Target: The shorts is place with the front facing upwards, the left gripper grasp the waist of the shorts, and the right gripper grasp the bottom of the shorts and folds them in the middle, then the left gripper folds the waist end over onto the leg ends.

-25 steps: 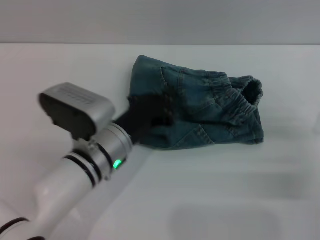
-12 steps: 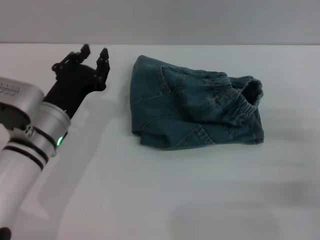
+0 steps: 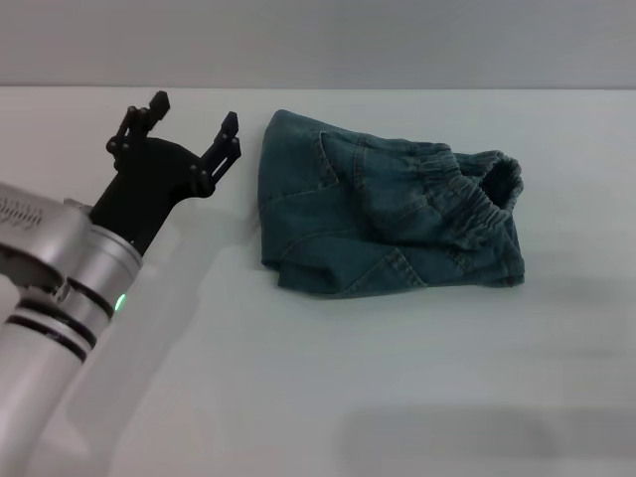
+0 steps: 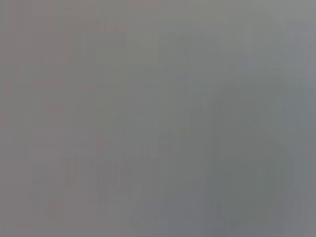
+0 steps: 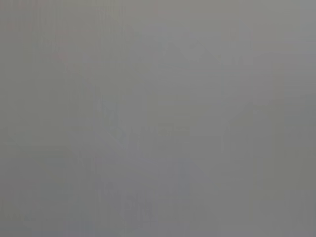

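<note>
The blue-green denim shorts (image 3: pixel 383 214) lie folded in a compact bundle at the middle of the white table (image 3: pixel 318 378) in the head view. Their gathered waist (image 3: pixel 467 194) rests on top toward the right side of the bundle. My left gripper (image 3: pixel 194 124) hovers just left of the shorts, apart from the cloth, open and holding nothing. Its silver arm (image 3: pixel 60 298) with a green light reaches in from the lower left. The right gripper is out of view. Both wrist views show only plain grey.
The table's far edge (image 3: pixel 318 88) runs across the back, with a grey wall behind it. White table surface surrounds the shorts on all sides.
My left gripper has let go of the shorts' left edge and drawn back to the left. Its fingers have spread wider over the last half second. The shorts have stayed put.
</note>
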